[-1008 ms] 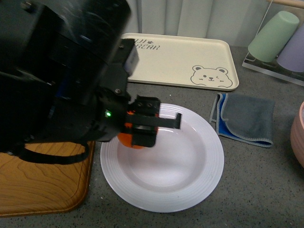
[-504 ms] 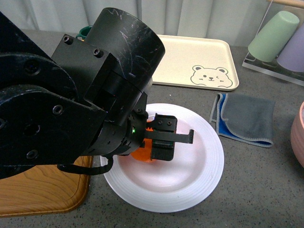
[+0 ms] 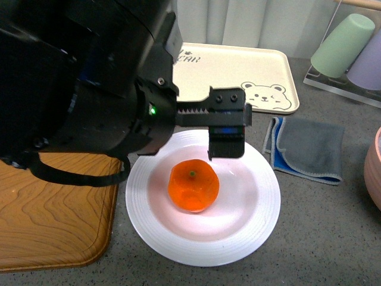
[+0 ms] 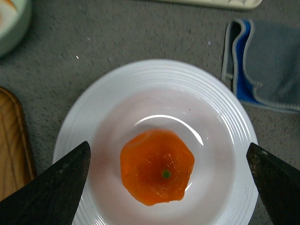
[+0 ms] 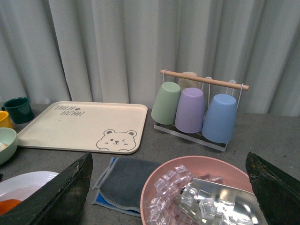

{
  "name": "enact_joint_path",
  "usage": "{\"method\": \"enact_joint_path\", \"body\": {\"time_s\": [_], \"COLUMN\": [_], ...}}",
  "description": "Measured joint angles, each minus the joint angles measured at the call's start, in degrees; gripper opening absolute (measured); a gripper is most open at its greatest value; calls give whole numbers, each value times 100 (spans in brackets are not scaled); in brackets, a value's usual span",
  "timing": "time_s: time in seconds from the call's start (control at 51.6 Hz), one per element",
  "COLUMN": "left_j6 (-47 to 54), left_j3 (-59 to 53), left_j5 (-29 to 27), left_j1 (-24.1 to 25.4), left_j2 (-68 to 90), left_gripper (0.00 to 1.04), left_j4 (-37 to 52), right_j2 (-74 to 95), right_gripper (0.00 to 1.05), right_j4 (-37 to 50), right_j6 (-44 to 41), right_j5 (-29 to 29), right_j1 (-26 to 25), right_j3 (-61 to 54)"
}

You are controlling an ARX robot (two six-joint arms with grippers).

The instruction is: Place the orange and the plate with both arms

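Orange: You can see the orange (image 3: 193, 186) sitting in the middle of the plate (image 3: 262, 208), with its small green dot facing up.
Plate: The white plate lies flat on the gray counter (image 3: 333, 238), and its ribbed rim is bare all the way round.
Left end effector: Your left end effector (image 4: 168, 145) hangs over the plate with its two fingers wide apart. In its own camera the orange shows between them, and the fingers do not touch it.
Right end effector: Your right end effector (image 5: 168, 154) is also wide apart. It is held off to the right, over the pink bowl (image 5: 150, 187).
Cloth: A gray cloth (image 3: 309, 149) with a blue edge lies folded on the counter, just to the right of the plate.
Wooden board: The wooden board (image 3: 53, 214) is just to the left of the plate.
Bear tray: The cream bear tray (image 3: 238, 74) lies behind the plate.
Pink bowl: It holds ice cubes (image 5: 173, 187) and something shiny that you cannot make out.
Cups: A green cup (image 5: 165, 103), a purple cup (image 5: 190, 110) and a blue cup (image 5: 219, 117) stand upside down on a rack (image 5: 204, 79) at the far right.
Far left: A pale green bowl (image 5: 7, 143), a dark green cup (image 5: 18, 108) and a yellow cup (image 5: 3, 119) sit beside the bear tray.
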Motion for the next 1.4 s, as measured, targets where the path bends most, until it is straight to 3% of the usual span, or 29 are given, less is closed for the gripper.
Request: {"method": "enact_joint_path", "body": {"time_s": [0.116,0.213,0.329,0.368,0.562,0.62,1.279,1.395], "left_j6": [164,1045,1790,1912,2210,2212,2273,2275], "left_j3": [-177,-1025,-2135,-2339,-3530,-3692,-4577,-4581], "left_j5": [-284,-1779,-2083,-2002,-1158,-1014,173,680], "left_j1": [9,35,387,529,1425,1576,2765,3283], "left_j2": [-275,-98,-291,-507,-2367,-2610,-5853,-6446], "left_gripper": [98,82,65,59,12,4,4,4], "left_j4": [295,2933,5165,5421,5219,5099,2830,2304], "right_j2": [0,0,0,0,0,0,0,0], "right_gripper": [95,95,95,95,95,95,95,95], "right_j4": [0,0,0,-2,-2,-2,-2,-2], "right_j6": [-2,-2,0,0,0,0,0,-2], "right_j5": [0,-7,11,15,-4,-2,-2,-2], "right_j1": [0,0,0,0,0,0,0,0], "right_j3": [0,0,0,0,0,0,0,0]}}
